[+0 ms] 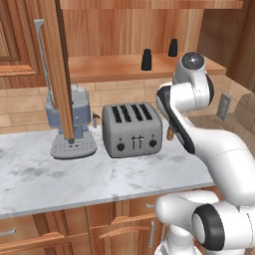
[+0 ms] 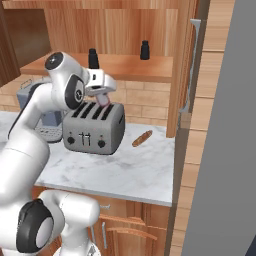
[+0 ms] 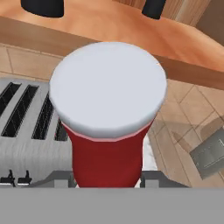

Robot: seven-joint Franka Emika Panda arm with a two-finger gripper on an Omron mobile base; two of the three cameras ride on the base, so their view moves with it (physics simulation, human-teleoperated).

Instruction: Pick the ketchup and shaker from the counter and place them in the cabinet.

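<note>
**Ketchup held above the toaster, below the cabinet shelf**

Ketchup (image 3: 107,118) sits close in the hand view, a red bottle with a broad, flat, pale cap, its body clamped between the fingers at the bottom edge; behind it lie the dark slots of the toaster (image 3: 26,118), a tan tiled wall, and the front edge of the plank shelf with two black shapes standing on it.

Left base view: the white arm rises from the lower right and bends over the counter (image 1: 74,174), a pale marbled slab with bare room in front of the toaster (image 1: 132,129); a grey coffee machine (image 1: 72,124) stands to the toaster's left; the cabinet (image 1: 114,64) is brown wood, its shelf edge straight and its open door hanging edge-on in front of the coffee machine; the shaker (image 1: 146,59) and a second black shaker (image 1: 173,47) stand well apart on the shelf.

Right base view: the gripper (image 2: 102,100) hangs over the toaster's right end with the red bottle in it, under the shelf edge; a small tan oval item (image 2: 142,138) lies on open marble right of the toaster; the tall door with its grey handle (image 2: 192,65) bounds the right side.
</note>
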